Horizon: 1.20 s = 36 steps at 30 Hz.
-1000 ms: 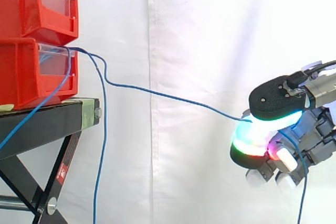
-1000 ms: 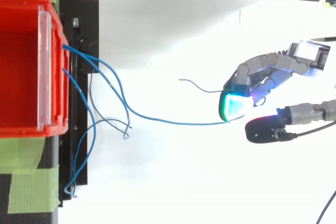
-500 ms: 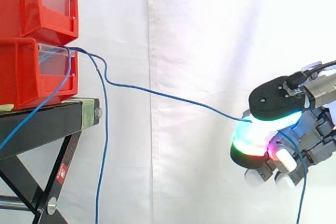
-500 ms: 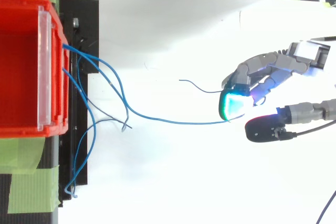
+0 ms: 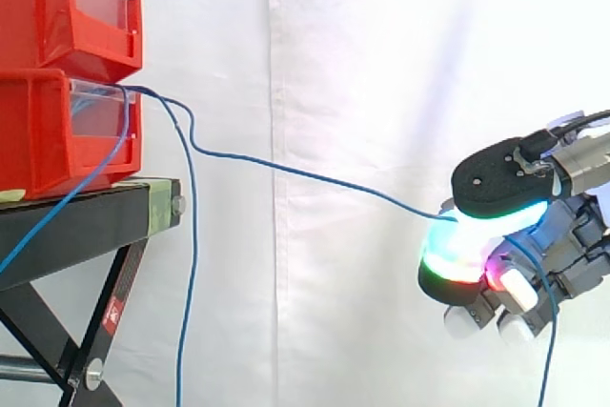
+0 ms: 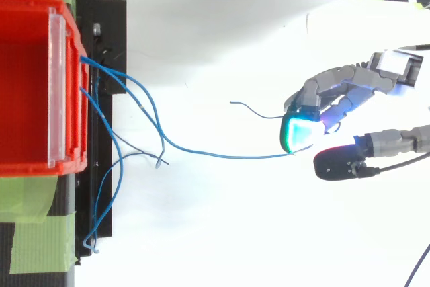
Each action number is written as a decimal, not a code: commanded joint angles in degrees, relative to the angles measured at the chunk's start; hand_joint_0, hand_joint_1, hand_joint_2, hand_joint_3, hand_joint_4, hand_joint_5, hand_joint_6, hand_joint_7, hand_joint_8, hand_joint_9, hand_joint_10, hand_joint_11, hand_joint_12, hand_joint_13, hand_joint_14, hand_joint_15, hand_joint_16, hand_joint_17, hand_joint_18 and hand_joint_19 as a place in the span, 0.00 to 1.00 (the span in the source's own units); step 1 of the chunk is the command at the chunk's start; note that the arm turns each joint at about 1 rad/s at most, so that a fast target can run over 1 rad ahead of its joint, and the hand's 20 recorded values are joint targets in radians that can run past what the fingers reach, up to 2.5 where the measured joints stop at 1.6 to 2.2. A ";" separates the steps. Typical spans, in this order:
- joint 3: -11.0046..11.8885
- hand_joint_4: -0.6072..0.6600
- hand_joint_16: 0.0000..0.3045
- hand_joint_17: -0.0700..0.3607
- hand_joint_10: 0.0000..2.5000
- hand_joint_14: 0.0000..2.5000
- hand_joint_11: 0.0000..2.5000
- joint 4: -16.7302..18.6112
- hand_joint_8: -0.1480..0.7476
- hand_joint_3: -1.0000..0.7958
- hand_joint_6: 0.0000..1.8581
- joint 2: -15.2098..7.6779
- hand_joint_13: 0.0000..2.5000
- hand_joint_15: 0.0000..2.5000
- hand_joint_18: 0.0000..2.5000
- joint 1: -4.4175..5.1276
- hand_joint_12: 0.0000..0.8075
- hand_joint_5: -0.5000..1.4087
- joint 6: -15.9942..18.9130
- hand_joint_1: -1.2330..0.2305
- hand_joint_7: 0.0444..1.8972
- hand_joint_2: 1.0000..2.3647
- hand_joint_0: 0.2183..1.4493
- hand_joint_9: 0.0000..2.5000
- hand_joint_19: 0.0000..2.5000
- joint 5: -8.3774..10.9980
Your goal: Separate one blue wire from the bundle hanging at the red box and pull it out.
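Fingertips [image 5: 456, 253] of the hand [image 5: 572, 235] are glowing cyan, green and red and, with the thumb closing from above, are pinching one blue wire [image 5: 305, 175]. The hand is hanging well apart from the red box [image 5: 43, 135], below the level of its rim. The wire is leaving the box's front edge, sagging and stretching across to the pinch, then trailing down beyond it. The bundle [image 5: 191, 283] is dangling just beside the box, crossing the black stand [image 5: 91, 221] beneath it.

Level side, overhead top, same bins [image 5: 43, 145]
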 commanded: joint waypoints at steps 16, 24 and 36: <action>-0.01 0.41 0.18 0.45 0.01 0.01 0.37 -0.01 0.52 0.62 0.43 0.06 0.18 0.19 0.15 0.09 0.49 0.19 0.00 0.32 0.64 0.02 0.31 0.38 0.25 0.00; -0.01 0.41 0.18 0.45 0.01 0.01 0.37 -0.01 0.52 0.62 0.43 -0.02 0.18 0.19 0.15 0.09 0.48 0.19 0.00 0.32 0.65 0.02 0.31 0.37 0.25 0.00; -0.01 0.41 0.18 0.45 0.01 0.01 0.37 -0.01 0.52 0.63 0.43 -0.02 0.18 0.19 0.15 0.09 0.49 0.19 0.00 0.32 0.65 0.02 0.31 0.38 0.25 0.00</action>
